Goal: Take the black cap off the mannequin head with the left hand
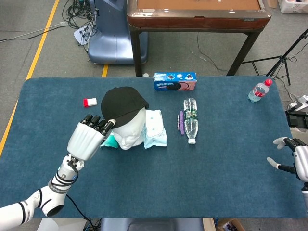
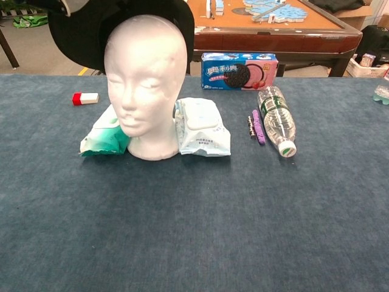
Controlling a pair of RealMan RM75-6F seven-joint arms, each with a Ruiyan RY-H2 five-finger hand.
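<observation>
The black cap (image 1: 122, 104) is tipped up and back off the white mannequin head (image 1: 128, 136), whose face and forehead (image 2: 144, 79) are bare. In the chest view the cap (image 2: 97, 27) hangs behind and above the head, its brim raised at the top left. My left hand (image 1: 89, 137) grips the cap's brim with its fingertips (image 1: 103, 125), just left of the head. My right hand (image 1: 294, 161) hovers open at the table's far right edge, away from everything.
Wipe packs lie on both sides of the head, a teal one (image 2: 103, 137) and a blue-white one (image 2: 202, 129). Further right are a purple pen (image 2: 259, 127), a lying water bottle (image 2: 276, 121), a cookie box (image 2: 239, 70) and an upright bottle; a small red-white block (image 2: 85, 98) lies left of the head.
</observation>
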